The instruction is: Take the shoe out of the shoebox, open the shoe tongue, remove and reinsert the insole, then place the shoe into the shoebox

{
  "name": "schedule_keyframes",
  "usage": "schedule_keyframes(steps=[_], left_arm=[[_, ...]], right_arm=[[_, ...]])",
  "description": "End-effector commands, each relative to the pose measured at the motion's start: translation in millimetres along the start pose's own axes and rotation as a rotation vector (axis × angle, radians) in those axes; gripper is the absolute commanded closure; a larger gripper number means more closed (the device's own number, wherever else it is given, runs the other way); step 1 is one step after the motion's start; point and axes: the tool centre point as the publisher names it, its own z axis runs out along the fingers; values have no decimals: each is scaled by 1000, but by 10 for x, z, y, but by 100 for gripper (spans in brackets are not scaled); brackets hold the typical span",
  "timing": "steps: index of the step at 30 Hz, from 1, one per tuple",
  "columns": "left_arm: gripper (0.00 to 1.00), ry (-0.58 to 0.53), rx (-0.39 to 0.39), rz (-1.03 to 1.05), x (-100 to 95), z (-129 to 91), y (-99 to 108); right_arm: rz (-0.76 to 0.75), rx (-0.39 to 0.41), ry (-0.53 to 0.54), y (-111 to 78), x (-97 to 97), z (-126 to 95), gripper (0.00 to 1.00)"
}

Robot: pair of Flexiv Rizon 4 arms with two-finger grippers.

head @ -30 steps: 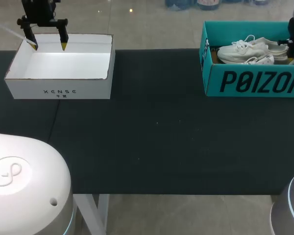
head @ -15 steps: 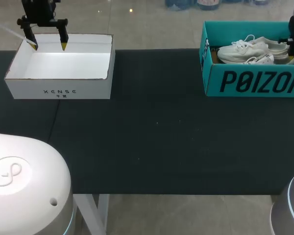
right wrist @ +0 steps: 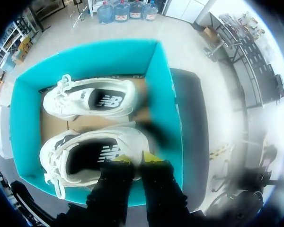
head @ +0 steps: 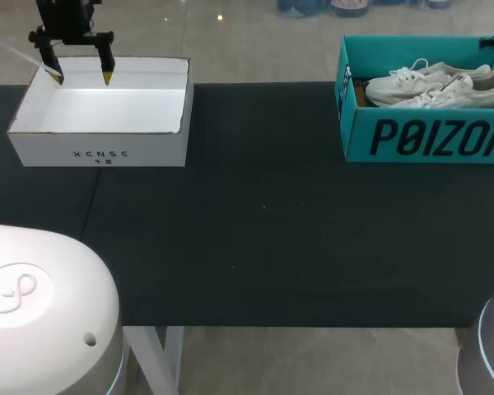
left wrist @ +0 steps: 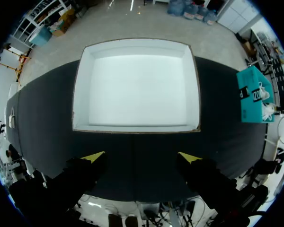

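Pinches the heel of the nearer white lace-up sneaker (right wrist: 94, 156) with the right gripper (right wrist: 134, 158), tips pressed onto it. Has tipped it heel-up inside the teal cardboard shoebox (head: 428, 136) (other white sneaker (right wrist: 90, 101) flat there). Keeps left gripper (left wrist: 141, 157) spread, well apart from the shoebox. Looks like removal beginning.

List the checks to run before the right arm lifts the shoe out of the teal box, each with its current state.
1. Right gripper pinching the near shoe at its heel rim: ok.
2. Grip firm enough for the lift: cannot tell.
3. Far shoe apart from the near shoe: ok, cardboard shows between them.
4. Near shoe above the teal shoebox walls: not ok, it lies inside.
5. Left gripper out of the way, open over the white box: ok.
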Motion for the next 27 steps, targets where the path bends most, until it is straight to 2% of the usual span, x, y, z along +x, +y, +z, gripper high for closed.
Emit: schedule_keyframes(steps=[1,10,16,23,27], left_arm=[[0,-3,0,-1,0,-7,7],[0,-3,0,-1,0,-7,7],[0,-3,0,-1,0,-7,7],[0,-3,0,-1,0,-7,7],[0,-3,0,-1,0,-7,7]], right_arm=[[29,1,-15,6,1,-349,100],[93,-58,-12,-23,-40,-964,100],[112,-109,7,-130,-19,-1338,100],[129,-145,38,-438,35,-1622,100],[146,-154,58,-747,111,-1737,100]])
